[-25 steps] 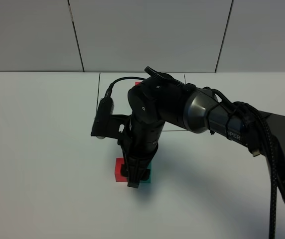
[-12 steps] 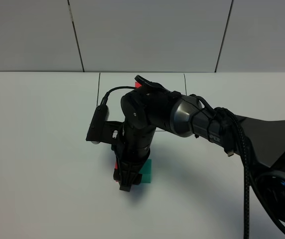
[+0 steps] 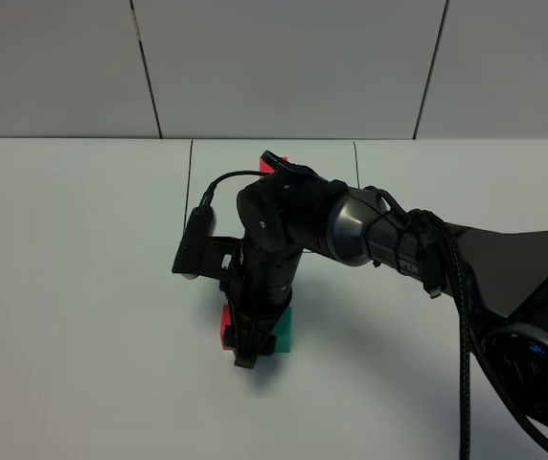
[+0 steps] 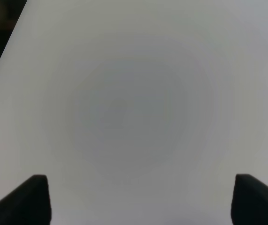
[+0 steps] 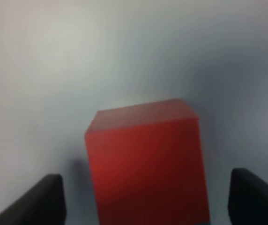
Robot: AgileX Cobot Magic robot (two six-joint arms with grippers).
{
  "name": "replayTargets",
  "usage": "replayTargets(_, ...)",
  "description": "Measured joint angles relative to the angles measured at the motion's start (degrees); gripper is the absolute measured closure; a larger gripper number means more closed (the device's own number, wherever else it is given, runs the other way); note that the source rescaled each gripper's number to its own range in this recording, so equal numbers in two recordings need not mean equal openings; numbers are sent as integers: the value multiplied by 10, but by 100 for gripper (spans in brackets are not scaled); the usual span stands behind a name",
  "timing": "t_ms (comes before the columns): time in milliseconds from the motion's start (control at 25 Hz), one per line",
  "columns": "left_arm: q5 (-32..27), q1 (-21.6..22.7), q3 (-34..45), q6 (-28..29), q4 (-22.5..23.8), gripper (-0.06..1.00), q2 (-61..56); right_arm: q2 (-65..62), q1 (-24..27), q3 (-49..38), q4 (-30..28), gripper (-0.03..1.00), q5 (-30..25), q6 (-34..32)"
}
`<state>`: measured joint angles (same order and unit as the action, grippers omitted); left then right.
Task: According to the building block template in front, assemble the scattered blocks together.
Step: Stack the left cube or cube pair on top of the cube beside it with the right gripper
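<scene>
We see the right gripper (image 3: 246, 356) spread wide around the red cube (image 5: 145, 164), teal cube (image 3: 282, 328) beside it; the left gripper (image 4: 136, 199) gapes over bare surface (image 4: 134, 93).

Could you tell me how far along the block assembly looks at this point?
Mostly done, it seems: the red cube and teal cube sit side by side, apparently touching, though the arm hides the seam. The right gripper is down over them, jaws open around the red cube, nothing lifted. Left: confirm the join against the template, then withdraw.
</scene>
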<state>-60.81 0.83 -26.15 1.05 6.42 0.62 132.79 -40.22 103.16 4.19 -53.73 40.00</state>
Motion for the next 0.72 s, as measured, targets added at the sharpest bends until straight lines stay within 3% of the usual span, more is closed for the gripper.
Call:
replayTargets(520, 1, 0, 0, 0, 0, 0, 0, 21, 3, 1, 2, 14, 0, 0)
replayTargets(720, 1, 0, 0, 0, 0, 0, 0, 22, 3, 1, 2, 20, 2, 1)
